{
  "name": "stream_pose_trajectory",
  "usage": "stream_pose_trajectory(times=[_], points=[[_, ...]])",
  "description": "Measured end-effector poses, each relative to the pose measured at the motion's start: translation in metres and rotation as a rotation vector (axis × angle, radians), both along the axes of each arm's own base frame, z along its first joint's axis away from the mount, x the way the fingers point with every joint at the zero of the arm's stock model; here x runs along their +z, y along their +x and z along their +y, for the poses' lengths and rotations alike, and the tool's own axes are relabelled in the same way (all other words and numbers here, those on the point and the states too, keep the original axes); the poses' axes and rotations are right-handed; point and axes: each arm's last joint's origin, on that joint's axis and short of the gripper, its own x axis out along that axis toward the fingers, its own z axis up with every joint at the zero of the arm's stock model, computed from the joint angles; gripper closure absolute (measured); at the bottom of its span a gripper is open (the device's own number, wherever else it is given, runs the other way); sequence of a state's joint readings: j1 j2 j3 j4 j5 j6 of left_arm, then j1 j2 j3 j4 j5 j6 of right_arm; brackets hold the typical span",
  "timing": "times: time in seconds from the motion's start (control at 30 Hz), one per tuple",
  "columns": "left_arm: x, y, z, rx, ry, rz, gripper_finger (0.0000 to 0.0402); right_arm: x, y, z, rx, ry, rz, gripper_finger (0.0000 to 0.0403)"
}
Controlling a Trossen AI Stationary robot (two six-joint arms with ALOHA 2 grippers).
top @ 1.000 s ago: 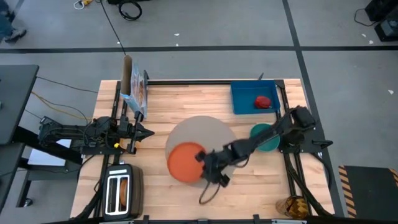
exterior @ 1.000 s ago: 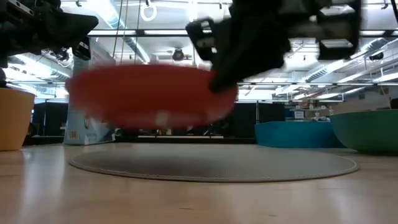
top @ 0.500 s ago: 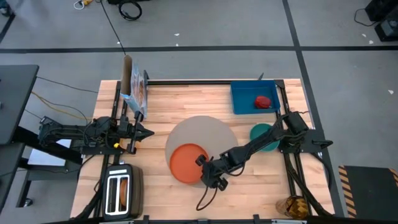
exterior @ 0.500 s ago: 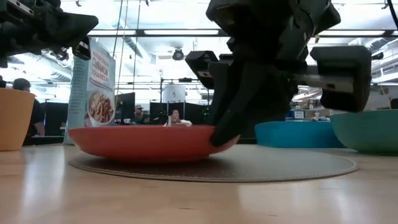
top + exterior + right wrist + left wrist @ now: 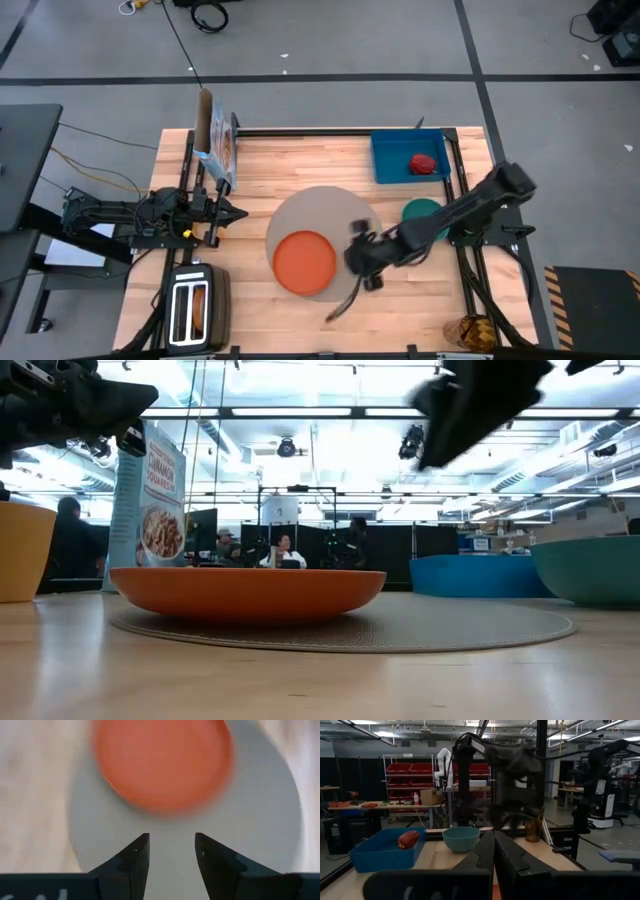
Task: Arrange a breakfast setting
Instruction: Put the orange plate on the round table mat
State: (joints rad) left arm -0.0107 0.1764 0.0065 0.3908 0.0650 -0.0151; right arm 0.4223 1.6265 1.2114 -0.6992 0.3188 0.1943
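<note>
My desk carries the round mat near its middle, and the orange plate now sits flat on the mat's front-left part; a second ago I held it in the air. My right claw has let go, its 2 fingers apart and empty, lifting off the plate's right side. My left claw waits closed at the left edge. Plate placed (1 step done, I judge); the teal bowl near the right edge and the apple in the blue tray remain.

Smooth orange plate, matt woven mat, pale wooden table
</note>
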Motion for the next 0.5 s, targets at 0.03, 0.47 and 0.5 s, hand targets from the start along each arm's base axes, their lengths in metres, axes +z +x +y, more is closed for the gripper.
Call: stream_pose_trajectory(times=[0.03,0.47,0.5], points=[[0.0,0.0,0.0,0.0,0.0,0.0,0.0392,0.005,-0.01,-0.006,-0.082,0.013,0.033,0.0238],[0.0,0.0,0.0,0.0,0.0,0.0,0.0392,-0.019,-0.102,-0.044,-0.987,0.202,0.282,0.0239],[0.0,0.0,0.0,0.0,0.0,0.0,0.0392,-0.026,-0.104,-0.046,-1.0,0.21,0.305,0.0239]])
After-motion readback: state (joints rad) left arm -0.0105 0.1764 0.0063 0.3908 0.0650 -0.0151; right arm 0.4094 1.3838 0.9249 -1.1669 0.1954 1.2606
